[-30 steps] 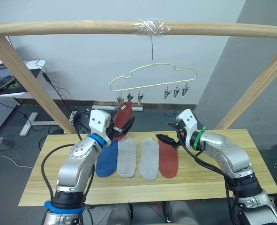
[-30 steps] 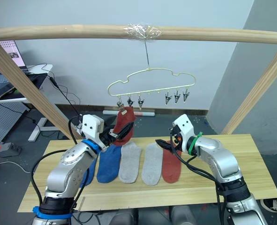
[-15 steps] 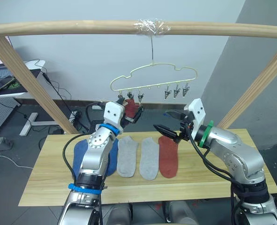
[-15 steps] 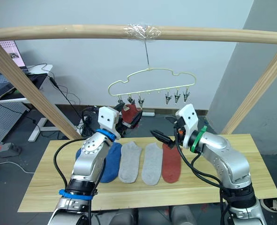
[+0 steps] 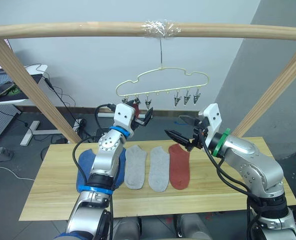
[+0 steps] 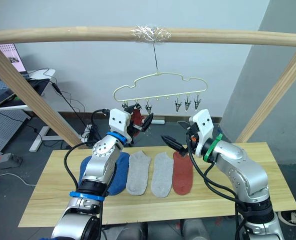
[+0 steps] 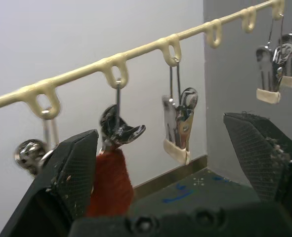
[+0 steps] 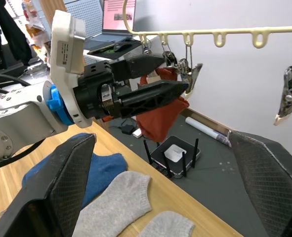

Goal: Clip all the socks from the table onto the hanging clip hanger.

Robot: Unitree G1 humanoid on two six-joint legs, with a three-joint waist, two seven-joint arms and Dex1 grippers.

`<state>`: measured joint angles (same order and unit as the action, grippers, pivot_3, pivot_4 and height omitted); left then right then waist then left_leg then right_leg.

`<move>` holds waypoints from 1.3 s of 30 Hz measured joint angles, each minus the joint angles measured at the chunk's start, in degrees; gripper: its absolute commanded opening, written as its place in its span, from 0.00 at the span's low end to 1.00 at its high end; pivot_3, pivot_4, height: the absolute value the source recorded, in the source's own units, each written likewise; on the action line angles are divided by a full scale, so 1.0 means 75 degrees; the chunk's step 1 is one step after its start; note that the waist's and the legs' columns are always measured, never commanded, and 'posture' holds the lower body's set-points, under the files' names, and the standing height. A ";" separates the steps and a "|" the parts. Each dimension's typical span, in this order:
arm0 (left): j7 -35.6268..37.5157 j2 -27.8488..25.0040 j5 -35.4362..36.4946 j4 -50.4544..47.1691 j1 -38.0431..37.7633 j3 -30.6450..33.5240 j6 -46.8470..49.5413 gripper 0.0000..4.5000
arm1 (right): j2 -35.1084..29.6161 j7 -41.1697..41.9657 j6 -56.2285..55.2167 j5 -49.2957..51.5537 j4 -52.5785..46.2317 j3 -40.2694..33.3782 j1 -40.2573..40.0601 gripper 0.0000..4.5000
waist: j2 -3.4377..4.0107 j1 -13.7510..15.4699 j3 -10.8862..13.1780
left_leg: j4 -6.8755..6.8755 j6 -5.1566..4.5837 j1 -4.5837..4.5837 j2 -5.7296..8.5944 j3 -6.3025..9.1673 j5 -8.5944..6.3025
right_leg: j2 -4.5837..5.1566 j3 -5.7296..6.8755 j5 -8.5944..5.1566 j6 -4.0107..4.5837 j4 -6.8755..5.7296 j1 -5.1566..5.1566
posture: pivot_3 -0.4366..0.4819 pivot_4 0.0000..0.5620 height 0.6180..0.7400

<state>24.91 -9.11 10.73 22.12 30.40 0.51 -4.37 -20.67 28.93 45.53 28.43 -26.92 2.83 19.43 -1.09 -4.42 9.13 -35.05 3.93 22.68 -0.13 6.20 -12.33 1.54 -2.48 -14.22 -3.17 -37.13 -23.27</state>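
Observation:
The pale-yellow clip hanger (image 5: 163, 81) hangs by its hook from the top pole. A rust red sock (image 7: 108, 190) dangles from one of the left clips (image 7: 119, 131). My left gripper (image 5: 143, 111) is raised to that clip and stands open, one finger on each side of the sock. To the right, my right gripper (image 5: 174, 126) hovers open in mid-air below the hanger and holds nothing. On the table (image 5: 238, 185) lie two blue socks (image 5: 95, 167), partly behind my left arm, two light grey socks (image 5: 135, 167) (image 5: 159, 168) and a second rust red sock (image 5: 179, 165).
A thick wooden pole frame (image 5: 87, 29) spans the top, and its slanted legs (image 5: 27, 85) come down at both sides of the table. Several free clips (image 5: 187, 97) hang on the hanger's right half. A desk with a laptop (image 5: 2, 85) stands at the back left.
My left gripper moved a little near the left clips and has stayed open. My right gripper rose higher in mid-air.

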 measured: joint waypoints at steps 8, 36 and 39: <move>0.0775 0.0143 0.0524 0.0044 0.0095 -0.0008 0.0280 1.00 | 0.0009 -0.0065 -0.0004 -0.0003 0.0001 -0.0004 0.0001 1.00 | 0.0000 -0.0088 0.0000 | -0.0002 -0.0001 -0.0003 -0.0002 0.0000 0.0000 | -0.0002 -0.0002 0.0000 0.0000 -0.0009 0.0000 | 0.33 0.22 1.00; -0.0409 -0.0004 0.0217 -0.0276 -0.0315 0.0412 0.0286 0.60 | -0.0176 0.0153 -0.0288 -0.0012 0.0003 -0.0062 0.0232 1.00 | 0.0000 -0.0081 0.0000 | -0.0010 -0.0001 -0.0006 -0.0003 0.0002 0.0001 | -0.0005 -0.0003 0.0001 0.0001 -0.0020 0.0001 | 0.34 0.24 1.00; -0.0532 0.0011 0.0191 -0.0276 -0.0316 0.0438 0.0242 0.60 | -0.0176 0.0161 -0.0304 -0.0011 0.0003 -0.0061 0.0237 1.00 | 0.0000 -0.0081 0.0000 | -0.0011 -0.0001 -0.0006 -0.0003 0.0002 0.0001 | -0.0005 -0.0003 0.0001 0.0001 -0.0021 0.0001 | 0.34 0.24 1.00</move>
<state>20.92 -9.03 12.16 20.05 28.03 3.80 -2.56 -21.99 30.14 43.26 28.34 -26.90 2.37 21.20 -1.09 -5.02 9.13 -35.13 3.92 22.63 -0.16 6.21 -12.32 1.51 -2.50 -14.21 -3.16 -37.28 -23.26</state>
